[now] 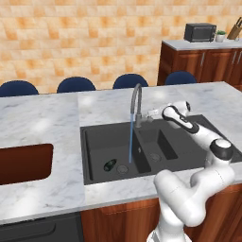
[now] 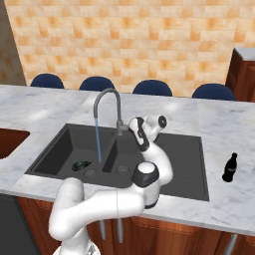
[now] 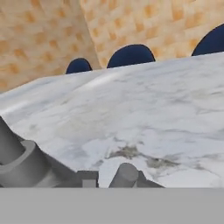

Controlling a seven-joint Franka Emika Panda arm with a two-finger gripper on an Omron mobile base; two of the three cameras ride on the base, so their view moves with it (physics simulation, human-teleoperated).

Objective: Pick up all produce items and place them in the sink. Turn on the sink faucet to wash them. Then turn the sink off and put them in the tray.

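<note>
Water runs in a thin blue stream from the gooseneck faucet into the left basin of the black sink, landing near the drain. The dark green vegetable lies on that basin's floor at about 10 o'clock from the drain, just beside the stream rather than under it, so it may get only a partial rinse. The gripper sits at the faucet's base, at 3 o'clock from the stem, its fingers closed and holding nothing I can make out; whether they touch the side lever is unclear. A careless sweep there could miss the lever. The red-brown tray waits in the desk at 9 o'clock.
</note>
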